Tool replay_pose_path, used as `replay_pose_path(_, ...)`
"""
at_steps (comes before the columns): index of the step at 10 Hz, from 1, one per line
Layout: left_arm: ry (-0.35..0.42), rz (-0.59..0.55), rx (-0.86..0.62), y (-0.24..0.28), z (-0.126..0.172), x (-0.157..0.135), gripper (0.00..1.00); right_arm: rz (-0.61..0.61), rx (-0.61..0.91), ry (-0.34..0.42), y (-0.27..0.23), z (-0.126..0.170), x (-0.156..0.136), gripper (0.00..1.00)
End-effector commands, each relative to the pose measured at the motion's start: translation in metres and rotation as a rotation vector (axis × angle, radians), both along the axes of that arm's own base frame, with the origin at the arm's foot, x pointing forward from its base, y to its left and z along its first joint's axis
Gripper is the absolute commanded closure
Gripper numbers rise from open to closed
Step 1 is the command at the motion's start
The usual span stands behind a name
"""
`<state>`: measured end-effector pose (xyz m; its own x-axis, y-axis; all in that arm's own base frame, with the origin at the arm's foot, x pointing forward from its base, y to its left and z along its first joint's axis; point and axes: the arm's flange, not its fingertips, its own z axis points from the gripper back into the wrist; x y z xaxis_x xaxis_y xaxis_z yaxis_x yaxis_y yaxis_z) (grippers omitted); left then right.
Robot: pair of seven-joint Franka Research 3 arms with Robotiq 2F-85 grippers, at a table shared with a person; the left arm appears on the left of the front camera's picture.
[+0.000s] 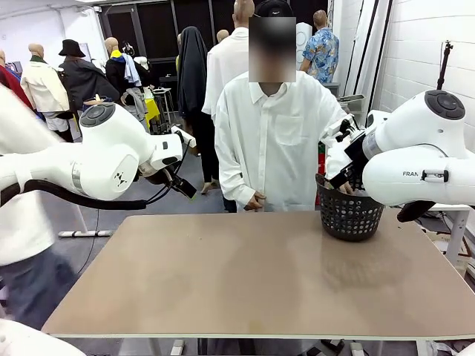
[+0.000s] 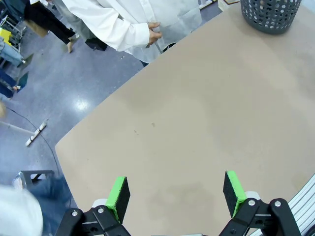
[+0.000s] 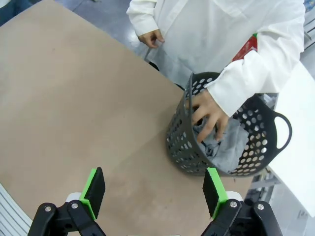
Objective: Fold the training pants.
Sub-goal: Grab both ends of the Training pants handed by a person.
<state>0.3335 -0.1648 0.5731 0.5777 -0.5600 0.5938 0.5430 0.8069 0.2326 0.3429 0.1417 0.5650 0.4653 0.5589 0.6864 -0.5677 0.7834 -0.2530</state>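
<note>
The broad tan flat tabletop (image 1: 223,289) spreads out from the black perforated plastic basket with loop handles (image 3: 182,142), to its left and towards me. Just behind the basket stands a person in a white button shirt (image 1: 271,133). Inside the basket lie the light grey soft fabric training pants (image 3: 230,150), bunched up at the bottom. One hand (image 3: 209,115) of the person reaches over the basket's rim, its fingers on the pants. The other hand (image 1: 254,200) is at the shirt hem, well to the left of the basket. My right gripper (image 3: 153,182) hovers near the basket on my side of it, jaws apart and holding nothing. My left gripper (image 2: 174,189) hangs over bare tabletop well apart from the basket, jaws spread wide and likewise empty.
</note>
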Motion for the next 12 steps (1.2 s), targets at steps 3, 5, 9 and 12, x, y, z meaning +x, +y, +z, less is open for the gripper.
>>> replay_pose_path(3, -0.010, 0.000, -0.003, -0.0004, -0.0002, 0.0022, 0.00, 0.001, 0.001, -0.003, 0.0004, 0.0001, 0.0003, 0.00)
replay_pose_path(5, -0.010, 0.000, -0.003, -0.0004, -0.0002, 0.0022, 0.00, 0.001, 0.001, -0.003, 0.0004, 0.0001, 0.0003, 0.00)
replay_pose_path(9, -0.010, 0.000, -0.003, -0.0004, -0.0002, 0.0022, 0.00, 0.001, 0.001, -0.003, 0.0004, 0.0001, 0.0003, 0.00)
replay_pose_path(12, -0.010, 0.000, -0.003, -0.0004, -0.0002, 0.0022, 0.00, 0.001, 0.001, -0.003, 0.0004, 0.0001, 0.0003, 0.00)
